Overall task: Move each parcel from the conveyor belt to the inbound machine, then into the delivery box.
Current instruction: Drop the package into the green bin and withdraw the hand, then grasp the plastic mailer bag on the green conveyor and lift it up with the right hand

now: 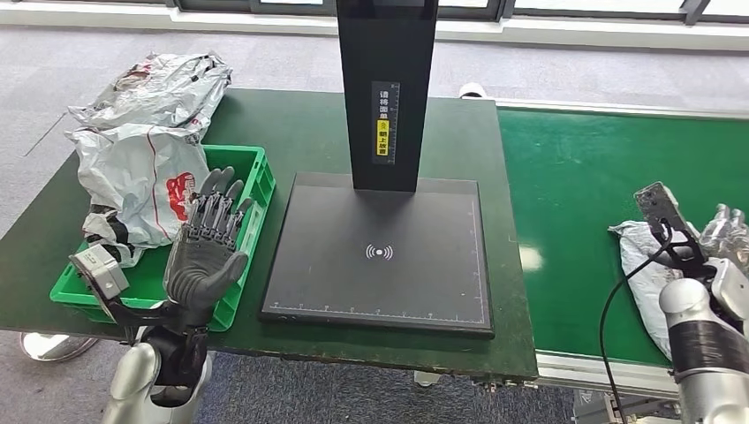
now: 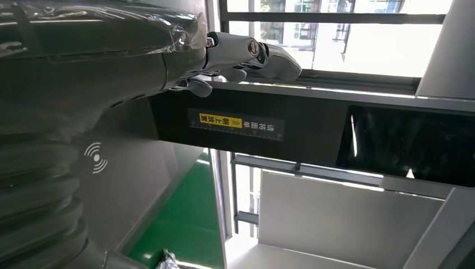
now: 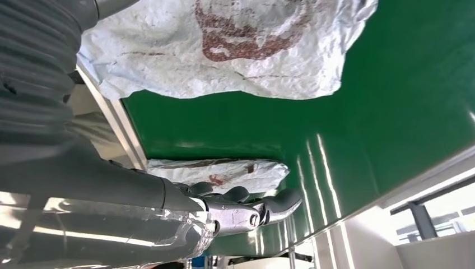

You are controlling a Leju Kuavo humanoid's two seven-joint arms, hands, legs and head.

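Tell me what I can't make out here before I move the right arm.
- Right robot hand: head view, cut off by the frame edge and hidden by its wrist camera, so its hold on the parcel is unclear.
- Second parcel: right wrist view, partly behind the fingers.
- Green crate: contents beneath the bag hidden.

The black column (image 1: pixel 386 93) bears an unreadable Chinese label (image 1: pixel 384 122).

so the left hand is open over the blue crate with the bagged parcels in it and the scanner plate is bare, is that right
Not quite: the crate is green, not blue, as the head view shows. The rest holds: the left hand is open above it, bagged parcels lie in it, and the scanner plate is bare.
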